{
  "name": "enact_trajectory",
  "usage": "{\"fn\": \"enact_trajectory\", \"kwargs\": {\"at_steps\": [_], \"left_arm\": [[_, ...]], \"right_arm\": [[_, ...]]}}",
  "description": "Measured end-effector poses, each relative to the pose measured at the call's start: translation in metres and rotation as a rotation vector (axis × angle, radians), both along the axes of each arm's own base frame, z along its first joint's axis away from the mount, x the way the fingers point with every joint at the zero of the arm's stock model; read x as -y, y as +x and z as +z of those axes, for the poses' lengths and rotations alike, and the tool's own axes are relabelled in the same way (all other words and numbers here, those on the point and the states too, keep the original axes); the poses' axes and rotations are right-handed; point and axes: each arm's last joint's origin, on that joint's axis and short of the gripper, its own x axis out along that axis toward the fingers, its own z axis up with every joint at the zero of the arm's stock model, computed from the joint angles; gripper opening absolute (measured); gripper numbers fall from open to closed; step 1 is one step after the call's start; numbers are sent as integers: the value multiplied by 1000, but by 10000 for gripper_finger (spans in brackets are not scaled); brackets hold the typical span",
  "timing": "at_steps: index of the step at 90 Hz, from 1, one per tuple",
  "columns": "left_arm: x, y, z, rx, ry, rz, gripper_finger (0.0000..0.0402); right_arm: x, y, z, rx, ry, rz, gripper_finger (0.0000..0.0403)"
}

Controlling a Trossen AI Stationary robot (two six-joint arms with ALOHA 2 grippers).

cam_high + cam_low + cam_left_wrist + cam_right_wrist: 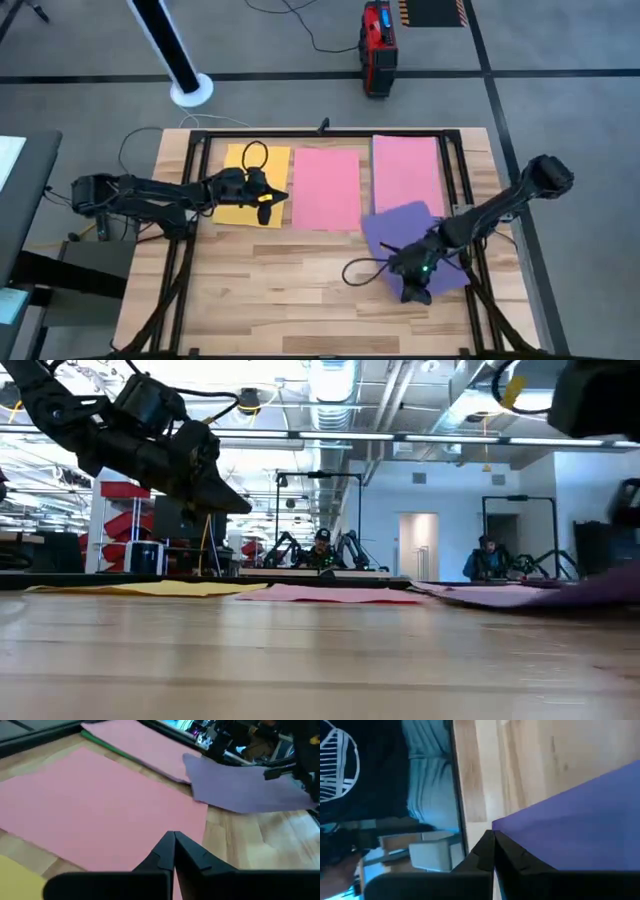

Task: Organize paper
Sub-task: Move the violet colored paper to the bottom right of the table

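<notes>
On the wooden counter (300, 290) we see four coloured sheets: a yellow sheet (240, 198), a pink sheet (327, 187) just beside it, a second pink sheet (407, 172) beyond that with a green edge (107, 747) showing under it, and a purple sheet (400, 235) lying askew, overlapping the second pink sheet's near corner. The right claw (416, 283) sits at the purple sheet's near edge, its fingers (487, 851) pressed together on that sheet's corner. The left claw (272, 196) hangs above the yellow sheet's edge next to the first pink sheet, fingers (172, 852) closed on nothing. Two people sit at benches in the room beyond the counter.
</notes>
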Motion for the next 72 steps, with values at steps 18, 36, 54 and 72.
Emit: {"fn": "enact_trajectory", "kwargs": {"at_steps": [18,36,54,72], "left_arm": [[0,0,0,-1,-14,5,0],[0,-1,-3,-25,-21,0,0],[0,-1,-2,-24,-20,0,0],[0,-1,-2,-24,-20,0,0]], "right_arm": [[-4,-3,-4,-80,4,-39,11],[-5,-3,-4,-124,30,-83,80],[-5,-4,-4,-166,69,-52,118],[7,-15,-8,-229,-224,-30,29]]}}
